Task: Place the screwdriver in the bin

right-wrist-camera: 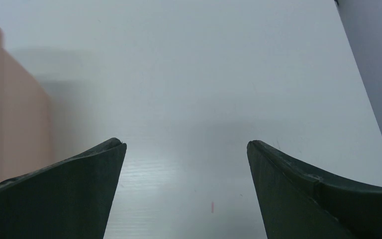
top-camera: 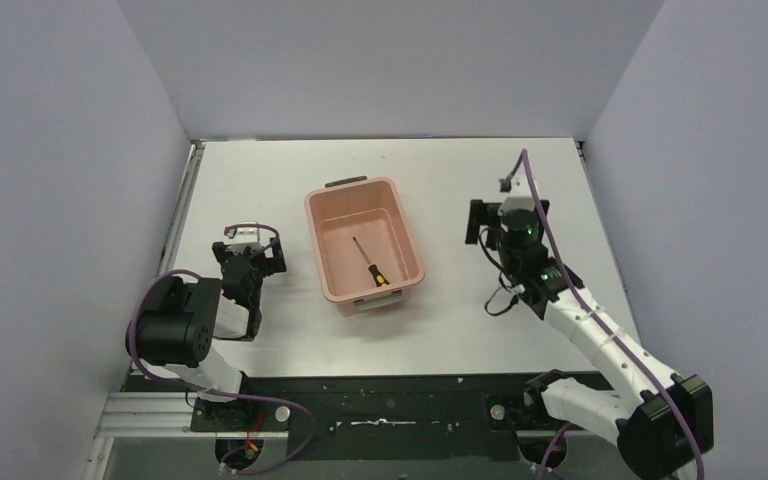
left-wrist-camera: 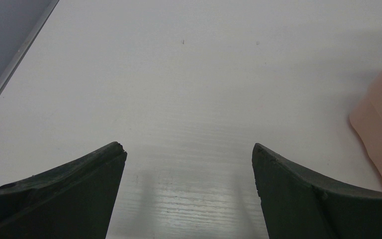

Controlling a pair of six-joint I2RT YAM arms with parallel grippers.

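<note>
Slim screwdriver w/ thin dark metal shaft & black-and-yellow handle (top-camera: 370, 265) is seen lying flat on the floor of the salmon-pink rectangular plastic bin (top-camera: 316, 248), set diagonally, handle toward the near end. Left gripper (left-wrist-camera: 189, 152) is held spread wide over the bare white tabletop (top-camera: 440, 330), nothing between the jaws, bin edge just at its right. Right gripper (right-wrist-camera: 186, 144) is likewise spread wide & empty, on the bin's other side, apart from it. Step in hand is judged as post-release: placement looks done. Next move is judged to need only both arms drawn back to rest w/o the bin being nudged; no regrasp is called for
</note>
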